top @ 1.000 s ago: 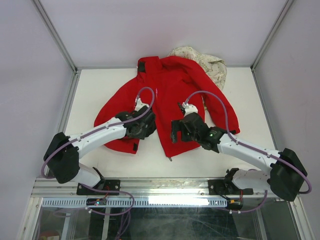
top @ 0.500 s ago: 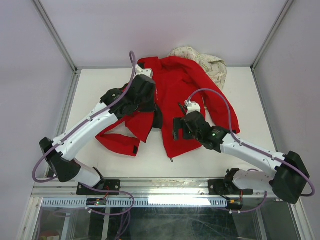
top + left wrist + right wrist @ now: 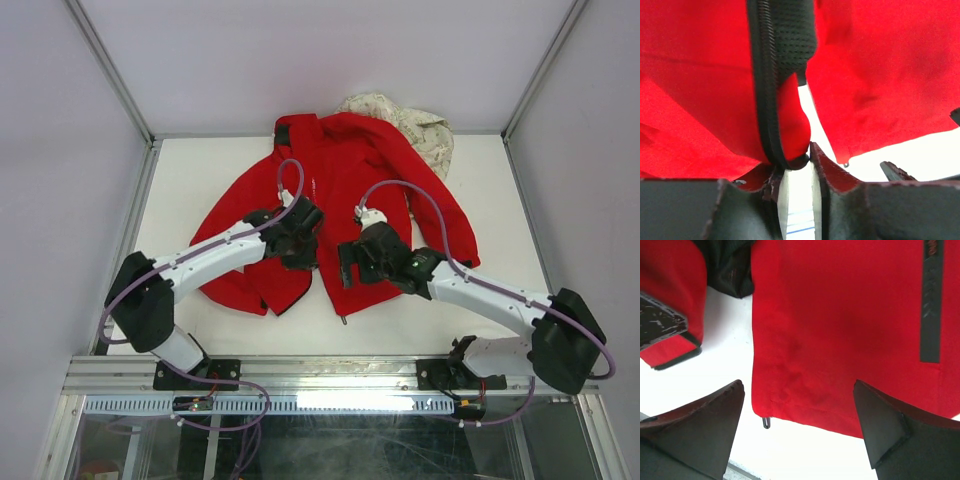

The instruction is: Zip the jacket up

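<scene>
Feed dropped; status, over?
Left end effector nearly shut at zipper edge of bright red jacket, grip unclear. Right end effector open over hem. Jacket unzipped. Nothing blocking.

White table (image 3: 190,180), pale walls (image 3: 60,150)

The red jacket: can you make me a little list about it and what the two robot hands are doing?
jacket: spread on the table, front not zipped
zipper edge: bunched up at the left gripper's tips
left gripper: nearly closed at that edge; can't tell if it really grips
right gripper: open, over the bottom hem
zip pull: at the hem, between the right gripper's fingers in its wrist view
cream cloth: behind the jacket, at the far side
</scene>
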You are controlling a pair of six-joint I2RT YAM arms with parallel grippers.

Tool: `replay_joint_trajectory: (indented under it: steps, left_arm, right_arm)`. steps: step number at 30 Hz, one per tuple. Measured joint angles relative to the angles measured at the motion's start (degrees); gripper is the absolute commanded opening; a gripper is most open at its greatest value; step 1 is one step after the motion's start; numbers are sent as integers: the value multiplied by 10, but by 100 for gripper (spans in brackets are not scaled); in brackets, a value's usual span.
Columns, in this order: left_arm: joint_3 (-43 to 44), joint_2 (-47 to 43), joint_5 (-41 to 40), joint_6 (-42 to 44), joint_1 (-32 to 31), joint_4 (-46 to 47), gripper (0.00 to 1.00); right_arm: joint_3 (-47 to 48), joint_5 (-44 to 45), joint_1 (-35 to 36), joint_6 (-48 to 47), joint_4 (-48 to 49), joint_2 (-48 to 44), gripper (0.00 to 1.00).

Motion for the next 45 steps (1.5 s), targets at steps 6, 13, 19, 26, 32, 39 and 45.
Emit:
replay_joint_trajectory:
  steps: [6, 13, 19, 26, 32, 39, 45]
  left_arm:
    - [-44, 47, 35, -13, 19, 80, 32]
    - [-43, 109, 99, -16, 80, 176, 43]
    - [-39, 113, 133, -12, 125, 202, 59]
    - [-71, 11, 177, -10, 180, 220, 71]
    - [-103, -97, 190, -4, 217, 216, 74]
    - [-120, -152, 177, 15, 228, 186, 76]
    - [-151, -205, 185, 23, 228, 166, 76]
  right_arm:
    - [1, -20, 8, -4, -2, 59, 87]
    - [37, -23, 47, -15, -16, 120, 83]
    - [68, -11, 89, -21, -34, 157, 80]
    - [121, 24, 137, -28, -67, 231, 78]
    - [168, 58, 155, -27, -95, 294, 61]
    - [186, 89, 160, -31, -128, 312, 12]
    - [185, 83, 157, -33, -143, 295, 0]
